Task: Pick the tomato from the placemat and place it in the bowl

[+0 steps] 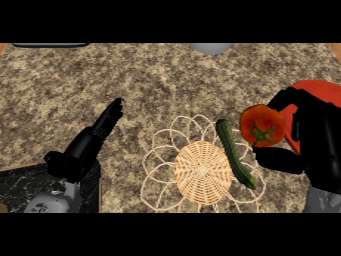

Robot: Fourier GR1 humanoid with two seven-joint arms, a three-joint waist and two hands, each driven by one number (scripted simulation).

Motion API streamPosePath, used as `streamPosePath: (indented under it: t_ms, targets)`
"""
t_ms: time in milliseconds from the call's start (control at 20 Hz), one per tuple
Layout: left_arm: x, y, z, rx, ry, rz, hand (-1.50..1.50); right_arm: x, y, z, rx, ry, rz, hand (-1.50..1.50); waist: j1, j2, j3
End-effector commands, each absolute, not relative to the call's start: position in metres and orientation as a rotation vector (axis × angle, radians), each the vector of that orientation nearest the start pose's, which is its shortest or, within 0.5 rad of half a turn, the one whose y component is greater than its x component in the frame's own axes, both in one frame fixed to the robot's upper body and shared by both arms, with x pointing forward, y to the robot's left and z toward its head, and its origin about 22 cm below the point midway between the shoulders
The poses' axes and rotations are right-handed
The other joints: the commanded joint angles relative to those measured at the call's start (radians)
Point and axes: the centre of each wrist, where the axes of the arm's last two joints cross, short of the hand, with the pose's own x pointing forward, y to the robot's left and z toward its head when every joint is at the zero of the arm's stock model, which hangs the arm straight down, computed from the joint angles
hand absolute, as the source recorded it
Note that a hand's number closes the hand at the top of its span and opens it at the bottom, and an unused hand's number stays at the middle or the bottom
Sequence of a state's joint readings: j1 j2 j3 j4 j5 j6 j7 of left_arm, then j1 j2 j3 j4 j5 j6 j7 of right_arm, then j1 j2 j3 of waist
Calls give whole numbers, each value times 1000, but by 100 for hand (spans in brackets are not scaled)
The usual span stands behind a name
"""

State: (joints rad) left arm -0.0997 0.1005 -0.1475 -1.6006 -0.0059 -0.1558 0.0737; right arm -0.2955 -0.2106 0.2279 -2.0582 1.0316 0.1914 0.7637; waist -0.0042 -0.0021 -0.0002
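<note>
A red tomato [261, 125] with a green stem star is off the placemat, pinched by my right hand [326, 145] between fingers above and thumb below. It hangs at the left edge of the red bowl [328, 91], which my hand largely hides. The woven round placemat [199, 171] with looped lace edging lies at the centre bottom. My left hand [92, 140] is at the left, fingers straight and pointing away, holding nothing.
A long green cucumber [236, 155] lies along the placemat's right side, just left of the right thumb. A dark marbled slab [10, 187] sits under the left forearm. A grey rounded object [211, 48] and a dark flat item [51, 45] sit at the counter's far edge.
</note>
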Motion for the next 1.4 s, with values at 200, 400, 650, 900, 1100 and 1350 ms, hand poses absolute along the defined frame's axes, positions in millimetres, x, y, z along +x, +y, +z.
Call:
streamPosePath:
  t_ms: [200, 400, 650, 900, 1100, 1350]
  targets:
    - [265, 211, 35, -158, -1577, -385, 0, 267, -241, 174, -1266, -1352, 558, 150, 7, 3, 0]
    - [269, 219, 32, -143, -1603, -382, 0, 287, -268, 163, -1451, -1319, 562, 150, 11, 5, 0]
    - [268, 223, 18, -179, -1580, -389, 0, 297, -316, 160, -1515, -1335, 539, 150, 5, 4, 0]
    - [270, 191, 41, -182, -1608, -372, 0, 321, -343, 132, -1278, -1073, 643, 150, 12, 6, 1]
    - [269, 196, 46, -208, -1597, -394, 0, 331, -361, 105, -1042, -1039, 576, -150, 18, 8, 2]
    - [264, 196, 37, -161, -1587, -370, 0, 341, -378, 106, -1022, -1221, 584, -150, 10, 4, 1]
